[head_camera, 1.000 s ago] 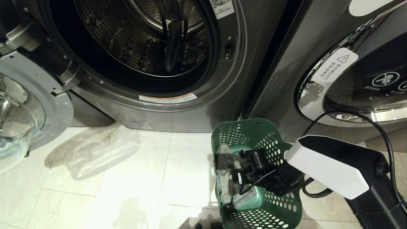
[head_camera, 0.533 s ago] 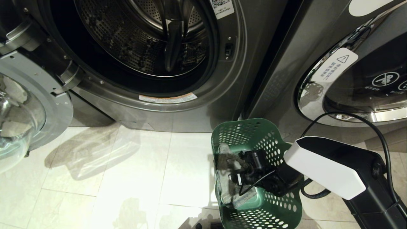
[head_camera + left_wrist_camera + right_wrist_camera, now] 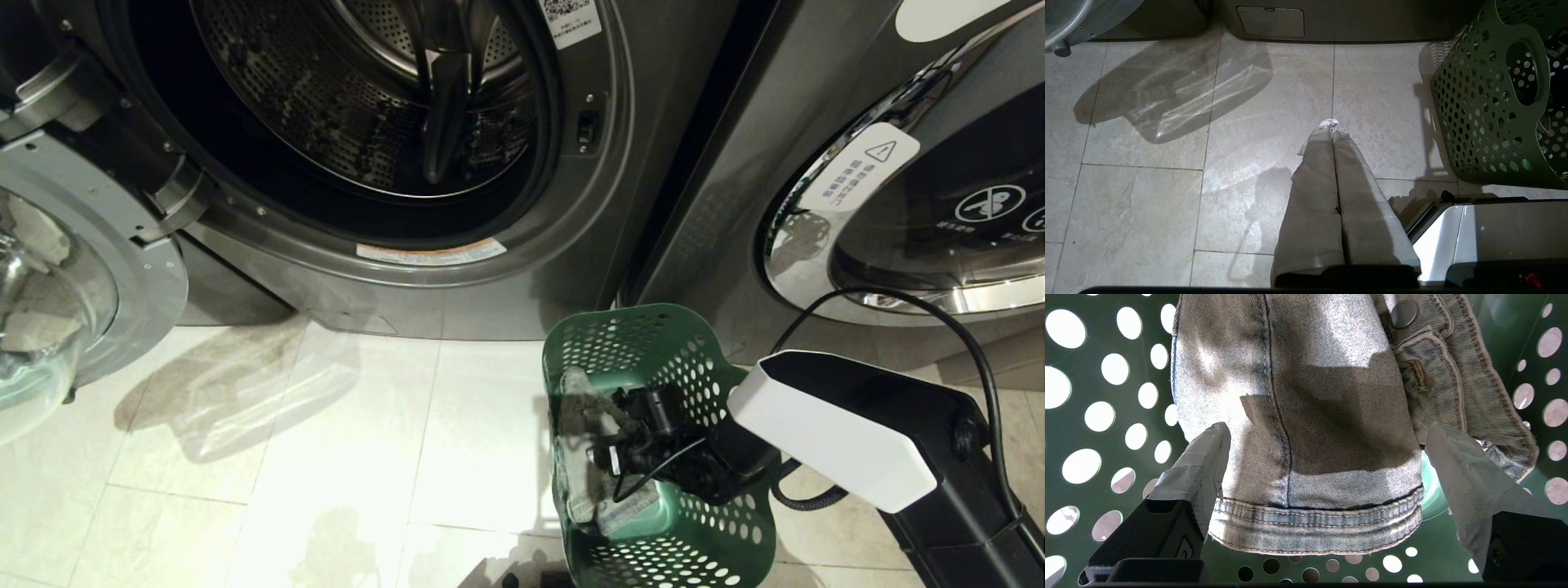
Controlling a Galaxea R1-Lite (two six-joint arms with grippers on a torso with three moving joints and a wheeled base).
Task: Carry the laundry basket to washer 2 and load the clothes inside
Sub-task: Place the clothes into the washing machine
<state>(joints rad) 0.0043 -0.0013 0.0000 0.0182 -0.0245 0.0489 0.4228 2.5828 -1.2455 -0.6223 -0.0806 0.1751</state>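
Pale floor tiles [image 3: 326, 457] front an open washer [image 3: 367, 122] at 11 o'clock, bearing an unreadable QR sticker [image 3: 569, 18].
Inside the laundry basket [image 3: 653, 343] at 5 o'clock, the right gripper [image 3: 1327, 457] spreads wide around the clothes [image 3: 1306, 416]; the left gripper [image 3: 1333, 134] is pressed closed.

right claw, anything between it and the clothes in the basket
Nothing visible. The right claw is open inside the laundry basket, its fingers straddling the clothes with no other item between them. Whether the fingers touch the fabric cannot be told.
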